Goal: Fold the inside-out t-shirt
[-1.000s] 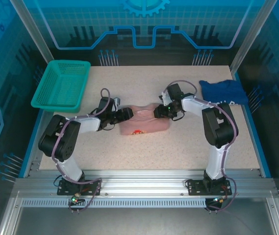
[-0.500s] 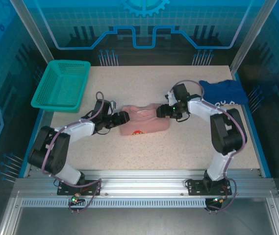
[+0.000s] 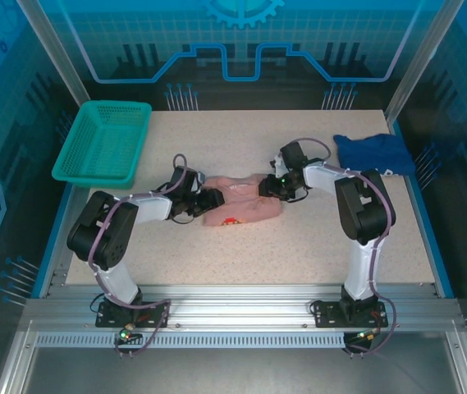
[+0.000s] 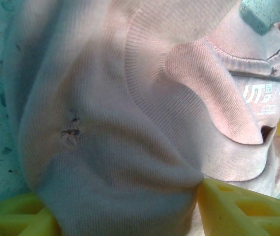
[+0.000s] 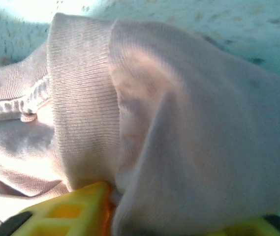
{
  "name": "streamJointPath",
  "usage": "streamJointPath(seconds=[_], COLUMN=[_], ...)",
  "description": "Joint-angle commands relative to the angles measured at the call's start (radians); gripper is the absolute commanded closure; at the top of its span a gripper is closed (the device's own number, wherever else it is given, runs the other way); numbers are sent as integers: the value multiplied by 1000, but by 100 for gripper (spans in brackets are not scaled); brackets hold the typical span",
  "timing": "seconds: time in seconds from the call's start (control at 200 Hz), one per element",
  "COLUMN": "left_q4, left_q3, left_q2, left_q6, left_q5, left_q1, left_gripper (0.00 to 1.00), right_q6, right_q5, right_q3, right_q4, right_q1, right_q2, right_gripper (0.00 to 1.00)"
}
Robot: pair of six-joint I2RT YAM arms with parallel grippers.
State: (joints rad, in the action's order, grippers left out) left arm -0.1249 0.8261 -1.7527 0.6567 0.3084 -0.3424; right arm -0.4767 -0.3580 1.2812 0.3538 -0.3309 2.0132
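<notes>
Worktop: a speckled beige worktop (image 3: 299, 246) is enclosed by blue translucent walls and an aluminium frame.
Basket: a green mesh basket (image 3: 102, 144) is set at the far left corner, well apart from both arms.
Blue shirt: a dark blue shirt (image 3: 374, 153) is bunched at the far right edge, near the right arm.
T-shirt: the inside-out t-shirt (image 3: 241, 205) is laid crumpled at the middle of the worktop, between the two wrists. A small multicoloured print patch (image 3: 230, 220) is seen near its front edge.
Left arm: the left arm (image 3: 147, 205) is stretched low over the worktop and brought to the garment's left edge.
Left jaws: in the left wrist view a thick fold of pink cloth is gathered between the two yellow fingertips (image 4: 243, 209) but not clamped, so the t-shirt is not yet grasped.
Neckline: the ribbed collar (image 4: 238, 61) and a white printed label (image 4: 260, 96) are seen at the upper right of the left wrist view.
Right arm: the right arm (image 3: 327, 175) is bent inward and brought to the garment's far right corner.
Right jaws: in the right wrist view a rolled fold with a ribbed band is between the closing yellow fingertips (image 5: 66, 211), so the t-shirt is not yet grasped here either.
Seam: a stitched seam (image 5: 12, 103) is seen at the left of the right wrist view, just beside the fold.
</notes>
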Motion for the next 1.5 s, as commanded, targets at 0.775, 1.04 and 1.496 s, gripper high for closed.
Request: streamJointPath(seconds=[0.775,1.04,1.496], left_q4=[168,145,147], left_q3=[-41,-42,15], left_q2=[400,380,300], left_q6=[-54,-34,-34], left_q5=[-51,-43,-43], left_q1=[33,10,-25], left_gripper=[22,22,22], right_q6=[613,738,740], right_q5=[764,919,848], right_q3=[466,662,990], right_q4=[557,557,617], right_q1=[282,356,406], right_q2=[-212,-110,33], right_gripper=[100,100,100])
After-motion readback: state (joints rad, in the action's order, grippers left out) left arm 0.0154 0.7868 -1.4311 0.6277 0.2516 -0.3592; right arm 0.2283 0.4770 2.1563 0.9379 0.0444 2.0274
